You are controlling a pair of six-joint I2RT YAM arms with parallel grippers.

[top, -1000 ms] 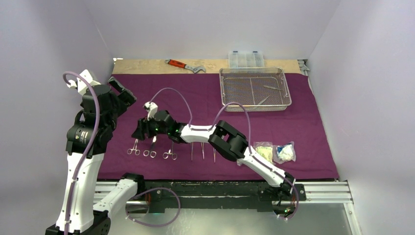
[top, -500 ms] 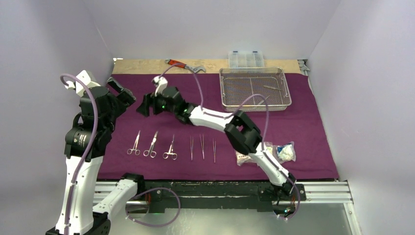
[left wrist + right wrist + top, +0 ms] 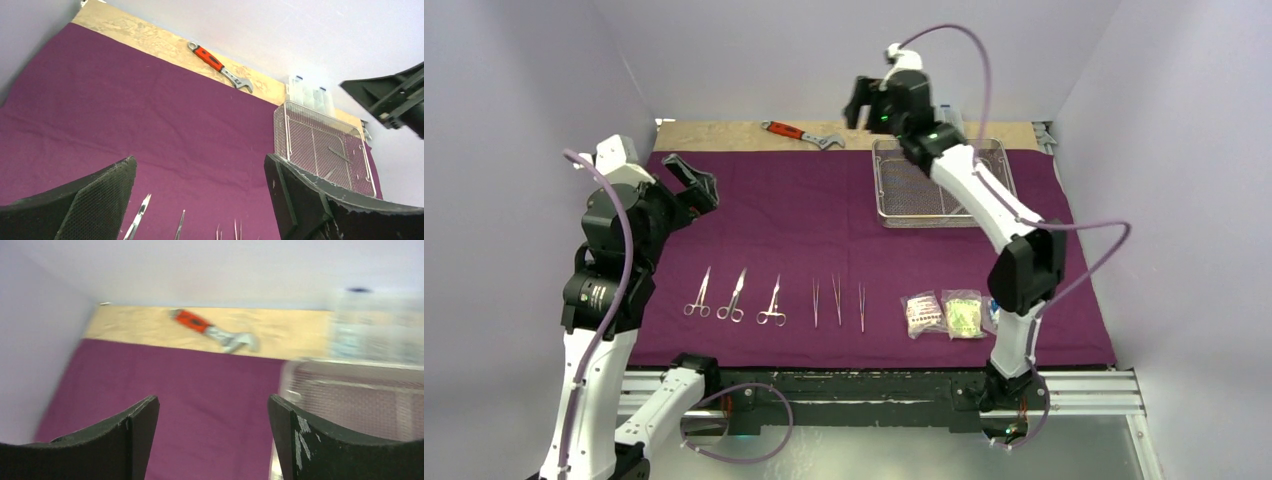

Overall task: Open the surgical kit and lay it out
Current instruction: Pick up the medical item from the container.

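Cloth: the big purple cloth [image 3: 824,220] lies flat on the surface, filling the middle of the top view.
Tray: the wire tray [image 3: 904,190] sits on the cloth, upper right.
Forceps: three forceps [image 3: 734,297] lie in a row, lower left.
Tweezers: three tweezers [image 3: 837,300] lie just right of them.
Packets: the packets [image 3: 964,313] sit lower right; the last one is partly hidden by the right arm.
Left claw: the left claw [image 3: 692,185] is wide open and empty, above the cloth's left side.
Right claw: the right claw [image 3: 861,100] is wide open and empty, at the top, near the tray's far left corner.
Wrench: the wrench [image 3: 802,134] lies on bare surface beyond the cloth.
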